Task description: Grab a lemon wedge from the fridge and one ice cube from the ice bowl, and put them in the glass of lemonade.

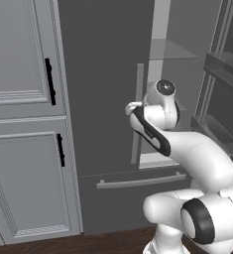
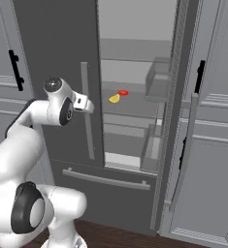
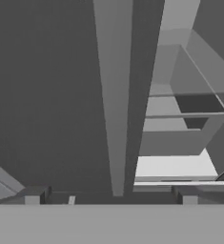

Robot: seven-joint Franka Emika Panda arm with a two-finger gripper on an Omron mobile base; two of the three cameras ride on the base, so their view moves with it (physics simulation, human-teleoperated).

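Note:
The fridge (image 1: pixel 103 74) stands straight ahead with its left door shut and its right door (image 2: pixel 183 97) swung open. On a middle shelf inside lies the tiny yellow lemon wedge (image 2: pixel 114 99). My gripper (image 2: pixel 89 105) hovers just in front of the left door's long vertical handle (image 2: pixel 88 116), to the left of the wedge and short of the opening. In the hand view that handle (image 3: pixel 114 95) runs up the middle, and my gripper (image 3: pixel 108 198) is open with nothing between its fingers. The ice bowl and the glass of lemonade are out of view.
A small red oval thing (image 2: pixel 123 92) lies just behind the wedge on the same shelf. Door bins (image 2: pixel 156 80) line the open door. Pale grey panelled cabinets (image 1: pixel 24 124) with black handles flank the fridge. The lower drawer's bar (image 1: pixel 140 181) runs below.

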